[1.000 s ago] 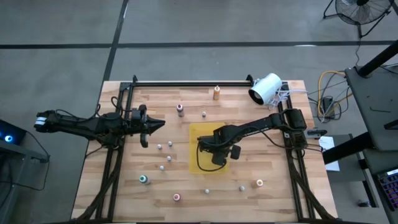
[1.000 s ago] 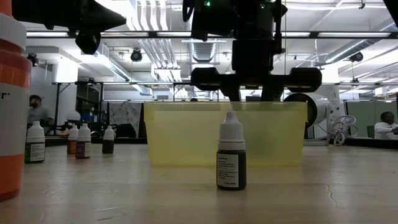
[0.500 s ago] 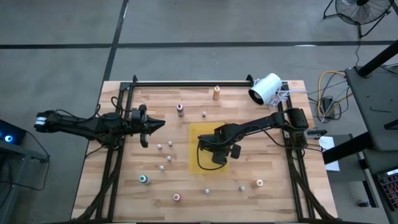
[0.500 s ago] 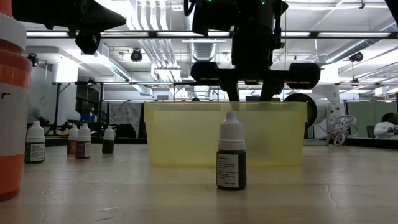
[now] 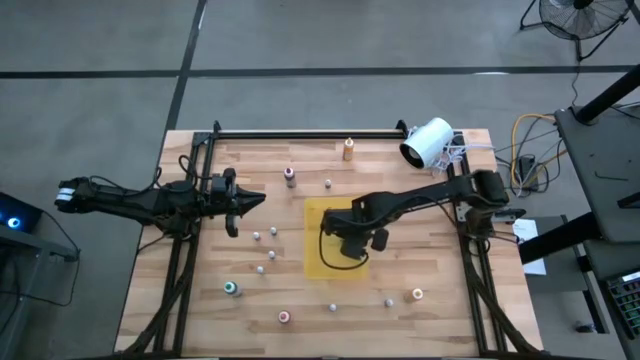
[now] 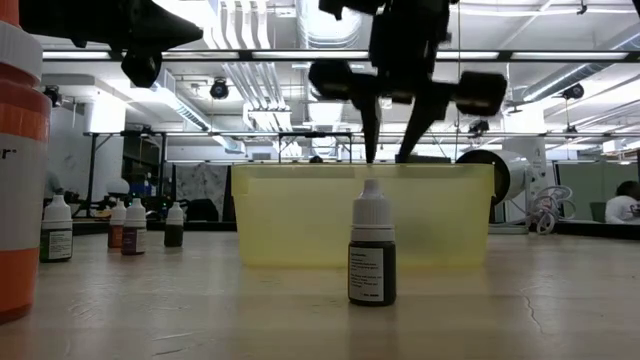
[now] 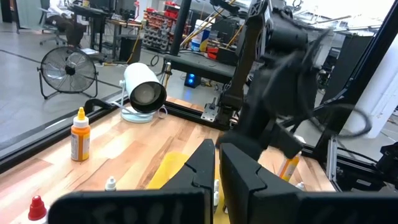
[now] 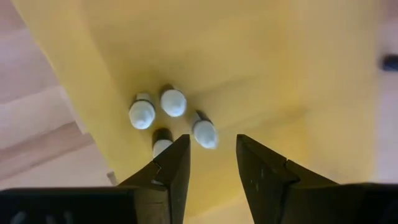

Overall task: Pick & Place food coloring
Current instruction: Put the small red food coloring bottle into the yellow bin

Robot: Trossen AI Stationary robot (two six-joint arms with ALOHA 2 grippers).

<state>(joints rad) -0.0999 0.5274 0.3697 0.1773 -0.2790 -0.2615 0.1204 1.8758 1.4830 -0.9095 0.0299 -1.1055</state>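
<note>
Scattered bottles leave open tabletop around the yellow bin. Right gripper, jaws apart and empty, has risen above its rim; left gripper stays shut.

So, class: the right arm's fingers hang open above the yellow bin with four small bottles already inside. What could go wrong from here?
1. The four bottles cluster in one corner of the yellow bin; another drop there might knock them over.
2. The right gripper, fingers open, hangs just above the bin's rim, so a low sideways move may clip the wall.
3. The loose bottles on the table stand upright, so reaching for one could topple it.
</note>
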